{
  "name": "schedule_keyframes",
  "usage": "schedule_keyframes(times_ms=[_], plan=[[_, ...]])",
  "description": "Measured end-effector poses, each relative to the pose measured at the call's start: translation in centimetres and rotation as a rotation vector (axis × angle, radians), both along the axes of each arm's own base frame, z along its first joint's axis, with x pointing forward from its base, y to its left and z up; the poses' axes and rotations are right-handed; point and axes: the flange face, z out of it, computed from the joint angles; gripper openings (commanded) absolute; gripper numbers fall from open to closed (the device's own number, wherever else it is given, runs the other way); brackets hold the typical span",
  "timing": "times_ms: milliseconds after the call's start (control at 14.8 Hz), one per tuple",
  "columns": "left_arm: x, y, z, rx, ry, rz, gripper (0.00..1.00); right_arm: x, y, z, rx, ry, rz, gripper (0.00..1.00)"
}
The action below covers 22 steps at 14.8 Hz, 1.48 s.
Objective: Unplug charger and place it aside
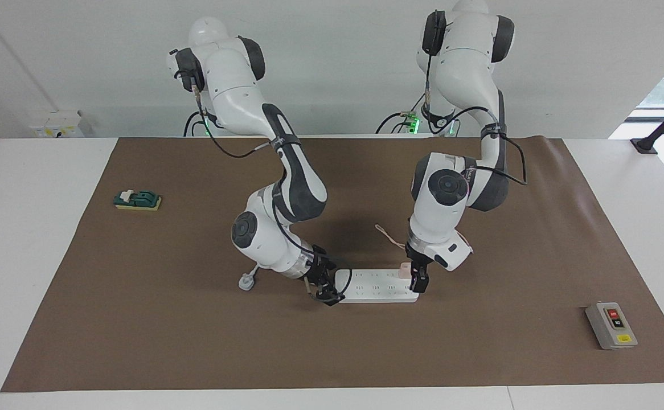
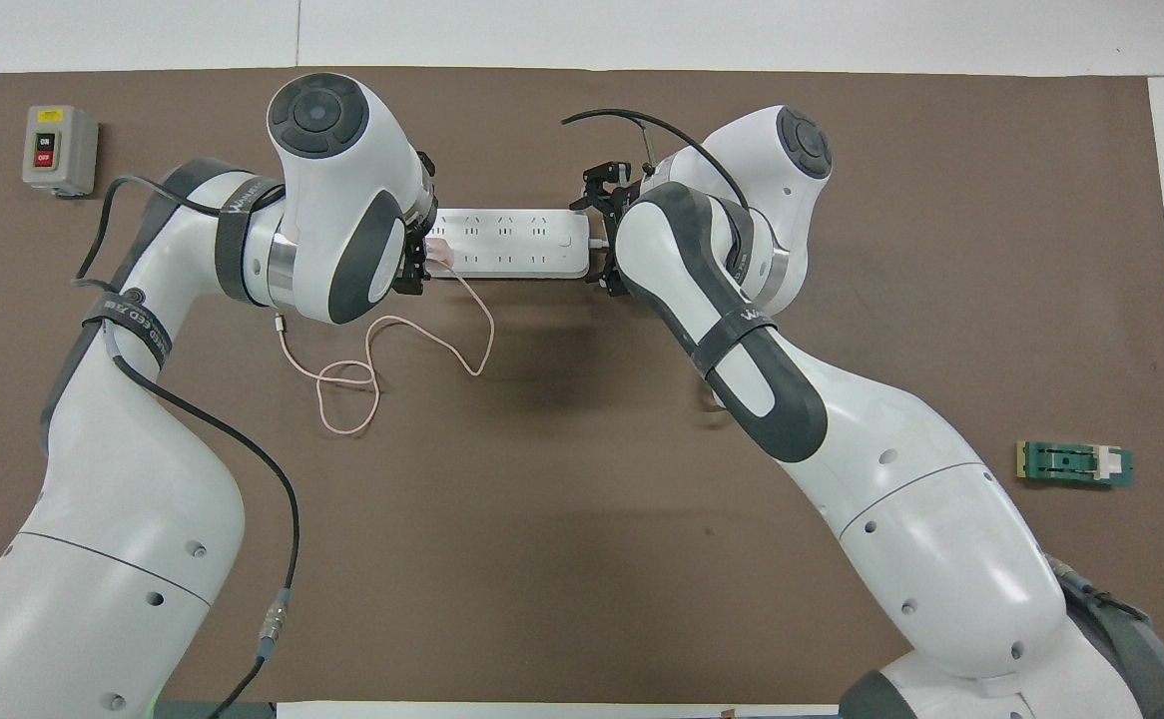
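Charger (image 1: 405, 270) at left tool (image 1: 419, 283)

A matt brown mat (image 1: 167, 319) covers the smooth white table (image 1: 30, 188). The power strip (image 1: 380, 286) looks like smooth white plastic, the charger (image 2: 439, 250) pale pink plastic. The arms' white shells (image 2: 133, 539) are glossy, their dark joints matt. The switch box (image 1: 611, 325) is dull grey.

"OFF" — grey switch box (image 2: 60, 149)

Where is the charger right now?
The charger sits plugged into the power strip at the strip's left-arm end, with the left gripper around it; facing view, centre of the mat.
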Motion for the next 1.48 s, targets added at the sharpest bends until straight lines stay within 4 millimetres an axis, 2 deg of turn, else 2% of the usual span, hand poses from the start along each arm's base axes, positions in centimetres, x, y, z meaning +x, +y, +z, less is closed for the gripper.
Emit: schedule_keyframes(times_ms=[202, 742, 1012, 1214, 1484], plan=[[-0.8, 0.1, -0.6, 0.006, 0.019, 0.008, 0.9, 0.6, -0.2, -1.3, -0.003, 0.011, -0.03, 1.0], [-1.8, -0.3, -0.9, 0.008, 0.031, 0.061, 0.84, 0.5, -0.2, -1.2, 0.002, 0.07, -0.095, 1.0], [-1.9, -0.8, -0.9, 0.005, 0.023, 0.065, 0.7, 0.5, 0.7, 1.0, 0.024, 0.067, -0.081, 1.0], [-1.9, -0.7, -1.0, 0.005, 0.021, 0.066, 0.69, 0.7, 1.2, 2.5, 0.035, 0.043, -0.092, 1.0], [-1.7, -0.6, -0.9, 0.003, 0.014, 0.069, 0.69, 0.7, 1.8, 2.4, 0.041, 0.017, -0.109, 1.0]])
